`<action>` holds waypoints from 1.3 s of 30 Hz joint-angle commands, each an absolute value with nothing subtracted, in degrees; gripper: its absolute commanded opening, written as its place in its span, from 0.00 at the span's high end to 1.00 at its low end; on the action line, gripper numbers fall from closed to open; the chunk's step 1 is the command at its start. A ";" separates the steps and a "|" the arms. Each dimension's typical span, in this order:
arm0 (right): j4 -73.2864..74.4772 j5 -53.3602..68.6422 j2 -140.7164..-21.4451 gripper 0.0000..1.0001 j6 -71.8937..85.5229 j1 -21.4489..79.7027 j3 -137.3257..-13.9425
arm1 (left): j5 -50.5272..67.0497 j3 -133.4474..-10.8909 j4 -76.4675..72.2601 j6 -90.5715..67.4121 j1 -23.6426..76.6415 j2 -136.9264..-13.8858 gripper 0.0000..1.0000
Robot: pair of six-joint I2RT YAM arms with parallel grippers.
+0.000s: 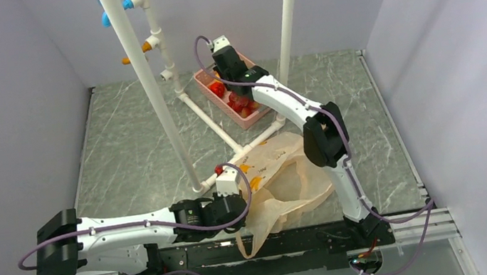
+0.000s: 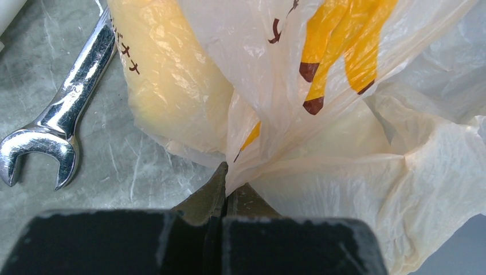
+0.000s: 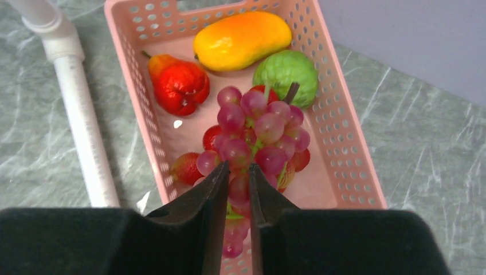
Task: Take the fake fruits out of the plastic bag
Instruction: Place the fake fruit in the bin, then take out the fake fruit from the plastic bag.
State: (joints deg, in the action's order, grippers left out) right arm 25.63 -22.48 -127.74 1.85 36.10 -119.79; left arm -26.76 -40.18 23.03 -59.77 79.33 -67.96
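grapes [image 3: 252, 129] sit pinched in your right hand [image 3: 238, 167]; lower into the pink basket [image 3: 355, 166] before spreading it, left hand [image 2: 228, 182] pinching the plastic bag [image 2: 344, 183].

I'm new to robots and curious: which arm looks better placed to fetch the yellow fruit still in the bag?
Probably the right. The left gripper is shut on the plastic bag, holding it. The right gripper need only drop its grapes into the pink basket to be free.

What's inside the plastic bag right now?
A smooth yellow fruit shows through the plastic bag, whose film the left gripper pinches. Anything deeper is hidden by crumpled folds.
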 commanded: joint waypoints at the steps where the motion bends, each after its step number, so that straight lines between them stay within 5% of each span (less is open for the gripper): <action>1: 27.88 -22.84 -131.28 0.64 -1.97 35.23 -129.04 | -26.80 -40.50 22.47 -60.78 79.58 -66.36 1.00; 2: 29.03 -22.85 -132.33 0.51 -2.09 35.25 -130.88 | -26.73 -40.59 22.52 -60.74 79.62 -66.36 1.00; 4: 32.64 -22.88 -133.94 0.42 -1.48 35.26 -135.18 | -26.86 -40.76 22.63 -60.73 79.61 -66.36 1.00; 8: 37.19 -21.45 -130.29 0.32 2.49 35.32 -134.65 | -26.91 -40.91 22.82 -60.69 79.58 -66.53 1.00; 23: 31.52 -2.32 -78.83 0.32 15.93 40.41 -84.30 | -28.54 -39.94 24.11 -61.26 79.63 -64.03 1.00; 28: 29.62 12.21 -61.78 0.34 16.52 40.69 -72.29 | -30.16 -42.91 27.70 -60.13 79.63 -63.49 1.00; 37: 29.89 31.67 -45.45 0.41 14.85 40.96 -54.49 | -32.49 -48.37 29.86 -56.26 79.63 -63.28 1.00; 39: 30.10 30.41 -44.84 0.51 16.10 40.92 -51.35 | -33.04 -50.45 30.63 -55.04 79.62 -63.58 1.00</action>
State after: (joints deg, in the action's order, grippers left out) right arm 30.61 25.06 -45.80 15.33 40.86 -55.77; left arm -30.15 -45.69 29.56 -58.13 79.33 -64.58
